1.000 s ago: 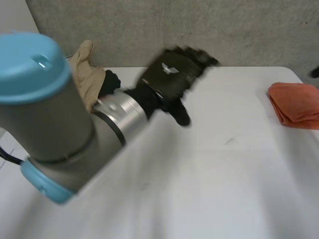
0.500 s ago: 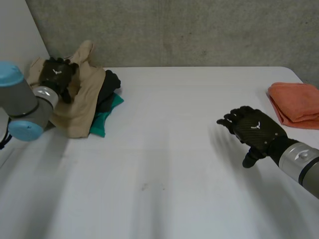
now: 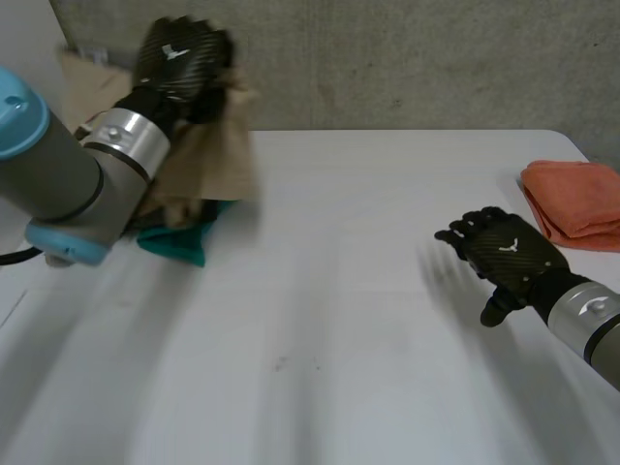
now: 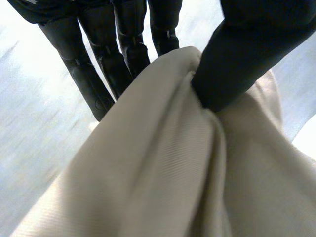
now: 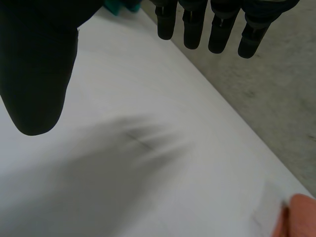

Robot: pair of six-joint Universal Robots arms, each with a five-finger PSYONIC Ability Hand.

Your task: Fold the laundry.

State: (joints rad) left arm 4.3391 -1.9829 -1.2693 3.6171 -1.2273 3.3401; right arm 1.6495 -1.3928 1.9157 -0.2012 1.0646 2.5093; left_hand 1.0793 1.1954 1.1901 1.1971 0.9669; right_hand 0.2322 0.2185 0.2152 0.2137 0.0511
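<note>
Soft, even light fell from above on the white table (image 3: pixel 387 291), bright and pale in the head view, while the grey wall (image 3: pixel 407 58) behind it was duller. A sheen lay on the metal band of the left arm (image 3: pixel 131 140) and on its blue cap (image 3: pixel 15 102). The teal cloth (image 3: pixel 179 242) sat in shade under the tan cloth (image 3: pixel 218 155). Close up, the tan cloth's folds darkened beside the black left robot hand (image 4: pixel 247 49); the right robot hand (image 5: pixel 37 64) was a dark shape against the bright table.
</note>
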